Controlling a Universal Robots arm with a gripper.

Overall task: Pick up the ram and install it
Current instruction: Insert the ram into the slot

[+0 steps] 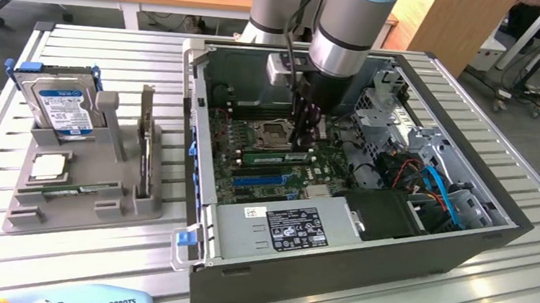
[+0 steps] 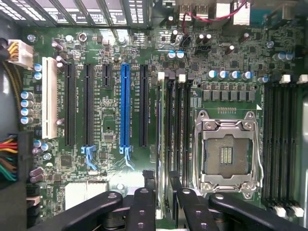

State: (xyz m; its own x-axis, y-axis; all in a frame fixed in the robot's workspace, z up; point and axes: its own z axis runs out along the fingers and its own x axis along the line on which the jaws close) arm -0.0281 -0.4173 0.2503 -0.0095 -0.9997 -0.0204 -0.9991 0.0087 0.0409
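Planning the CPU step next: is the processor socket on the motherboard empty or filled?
Empty: the processor socket shows bare contacts inside its metal frame, no chip seated.

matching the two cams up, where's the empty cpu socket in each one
exterior view: the cpu socket sits mid-board inside the case, between memory slots.
wrist view: the cpu socket is the silver-framed square between two banks of black memory slots.
shared landmark: the blue slot, a few slots away from the socket in both.
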